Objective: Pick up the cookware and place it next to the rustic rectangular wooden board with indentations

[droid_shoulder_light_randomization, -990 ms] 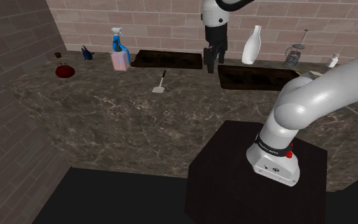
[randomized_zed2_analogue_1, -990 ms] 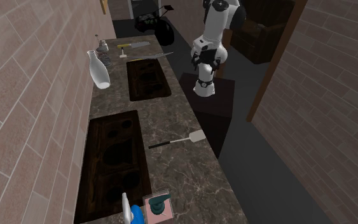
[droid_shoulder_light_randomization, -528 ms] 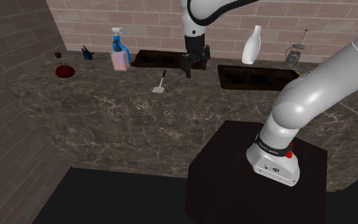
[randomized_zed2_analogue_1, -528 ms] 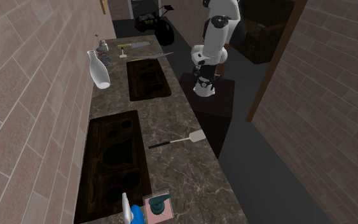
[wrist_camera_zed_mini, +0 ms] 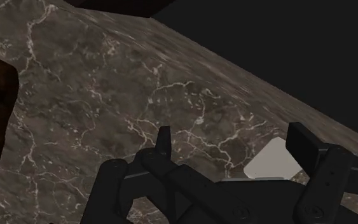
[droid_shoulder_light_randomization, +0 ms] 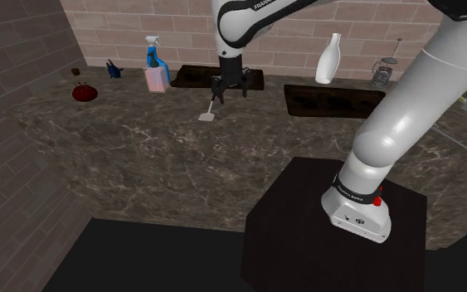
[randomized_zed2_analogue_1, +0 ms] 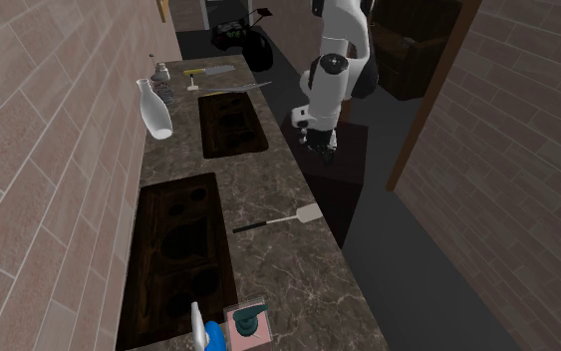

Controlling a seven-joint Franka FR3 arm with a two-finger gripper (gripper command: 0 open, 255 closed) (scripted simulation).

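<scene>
Brick walls are backing a dark veined counter (droid_shoulder_light_randomization: 140, 158). Staying near its stand, the white arm is pointing its gripper (droid_shoulder_light_randomization: 221, 90) downward, fingers (wrist_camera_zed_mini: 164, 143) standing apart above one spatula (droid_shoulder_light_randomization: 209, 110). White-bladed and dark-handled, it is lying flat on the counter before one dark indented board (droid_shoulder_light_randomization: 215, 77); a second board (droid_shoulder_light_randomization: 331, 99) is lying further along.

In the wrist view the spatula (wrist_camera_zed_mini: 271, 160) shows just a pale corner of blade behind the black fingers (wrist_camera_zed_mini: 308, 147) (the rest covered). At the second exterior view's bottom edge the spray bottle (randomized_zed2_analogue_1: 201, 332) is cut off.
</scene>
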